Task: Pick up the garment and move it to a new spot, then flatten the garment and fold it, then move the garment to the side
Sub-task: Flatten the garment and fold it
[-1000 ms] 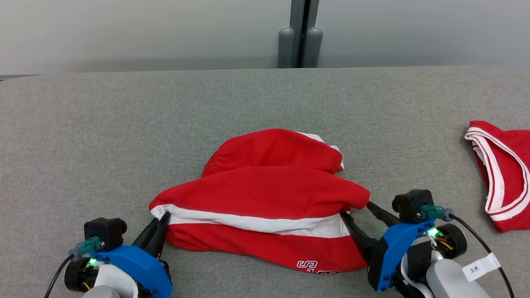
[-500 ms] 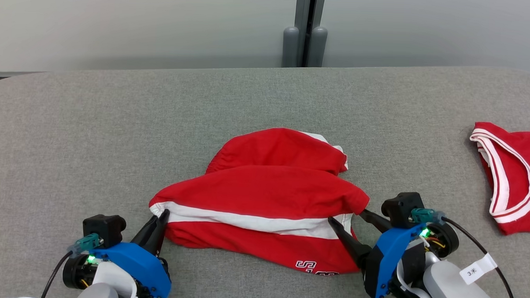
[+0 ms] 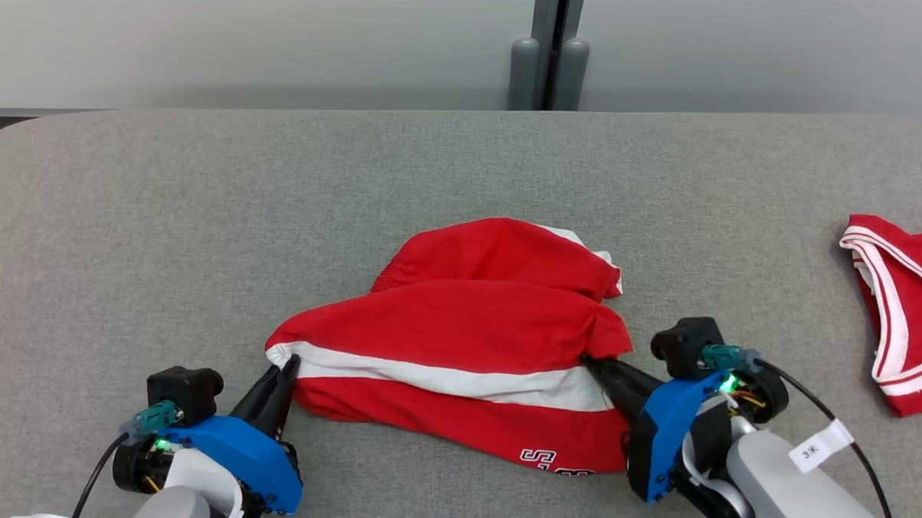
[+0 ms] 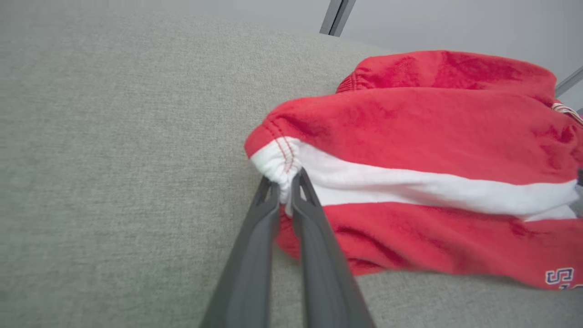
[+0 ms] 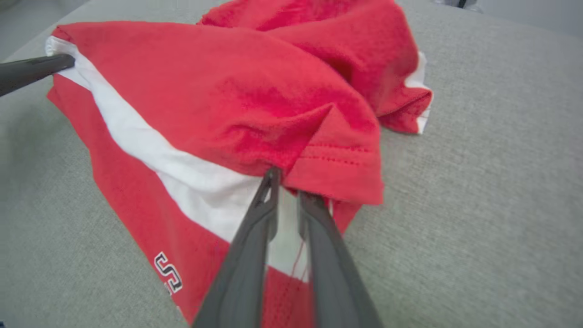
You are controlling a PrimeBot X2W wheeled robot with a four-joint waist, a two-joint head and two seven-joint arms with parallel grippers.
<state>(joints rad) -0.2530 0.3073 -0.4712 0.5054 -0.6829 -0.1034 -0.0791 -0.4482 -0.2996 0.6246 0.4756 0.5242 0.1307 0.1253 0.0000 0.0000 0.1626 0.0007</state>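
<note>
**Both pincers on the red garment, one at each end**

So the garment (image 3: 458, 343) is sitting in a rumpled heap in the lower middle of the head view, on the grey fabric surface (image 3: 201, 227). It's red with a white stripe (image 3: 441, 377) running across it, plus some dark-outlined lettering (image 3: 550, 461) along its bottom edge. A second lobe of red cloth is bunched up behind the main fold.

The left gripper (image 3: 287, 364) comes in from the lower left of the frame. Its fingers are pinched tight on the gathered end of the white stripe, and the left wrist view shows the cloth puckered right between the tips.

The right gripper (image 3: 591, 363) comes in from the lower right. Its fingers are drawn close together at the garment's right-hand end, closing where the red hem folds over the stripe. In the right wrist view the hem drapes over the tips, with white cloth in the narrow gap.

There's also a second red piece (image 3: 900, 320) with white trim at the right edge of the frame, well apart from everything else.
</note>
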